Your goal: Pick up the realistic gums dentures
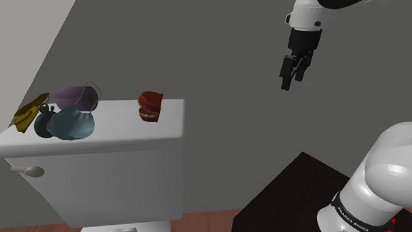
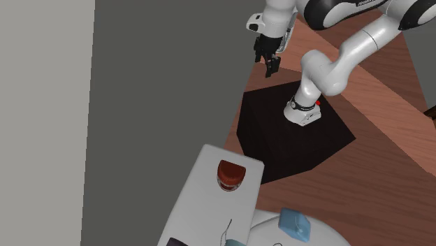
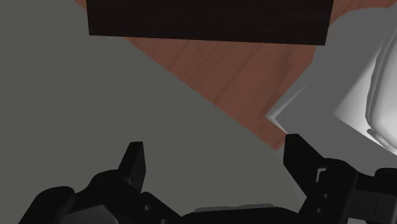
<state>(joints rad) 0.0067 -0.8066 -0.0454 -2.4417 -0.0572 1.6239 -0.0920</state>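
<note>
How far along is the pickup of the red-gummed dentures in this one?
Nothing looks done yet: the red-gummed dentures sit untouched on the white toilet tank lid. In hand: the black two-finger gripper hangs open in the air, well apart from them toward the shoulder view's right. Left: approach, close on them, lift.

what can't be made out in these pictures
- Red denture set on the white toilet tank lid: single teeth too small in the shoulder view.
- Purple pouch, blue-grey pouch and yellow item: overlapping in the shoulder view, their shapes hidden by one another.
- Light blue box below the tank: cut by the shoulder view's bottom edge.
</note>
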